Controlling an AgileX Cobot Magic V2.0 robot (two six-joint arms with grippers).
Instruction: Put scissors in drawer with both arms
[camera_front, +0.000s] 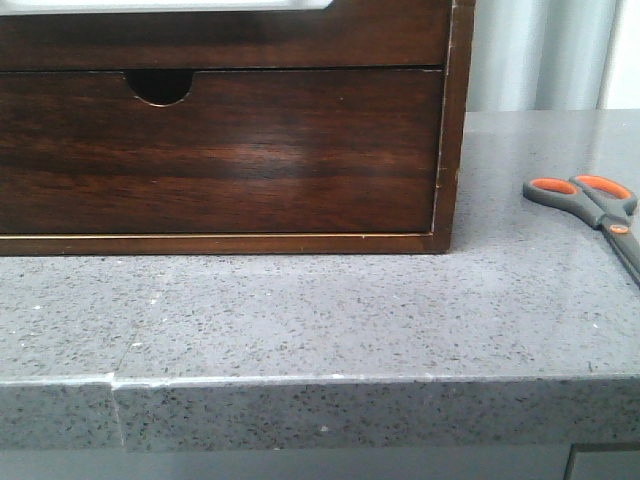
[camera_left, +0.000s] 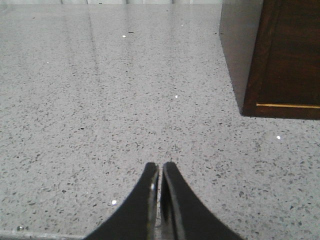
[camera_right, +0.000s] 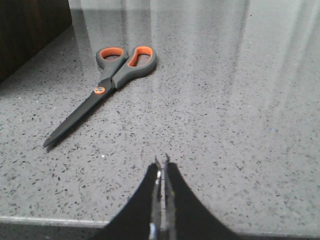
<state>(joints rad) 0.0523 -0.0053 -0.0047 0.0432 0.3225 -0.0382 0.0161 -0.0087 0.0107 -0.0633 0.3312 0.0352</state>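
The scissors (camera_front: 590, 205) have grey blades and orange-lined grey handles. They lie flat on the grey counter, right of the wooden cabinet. In the right wrist view the scissors (camera_right: 107, 75) lie ahead of my right gripper (camera_right: 161, 162), off to one side, handles away from it. That gripper is shut on nothing and hovers near the counter's front edge. The drawer (camera_front: 380, 30) is the upper dark brown front, closed, its white cut-out partly cropped by the frame top. My left gripper (camera_left: 160, 167) is shut and empty over bare counter, by the cabinet's left corner.
Below the drawer is a second drawer front with a small half-round notch (camera_front: 160, 88), also closed. The cabinet (camera_left: 285, 55) stands at the back of the speckled counter (camera_front: 300, 320). The counter's front edge (camera_front: 300, 380) runs just under both grippers.
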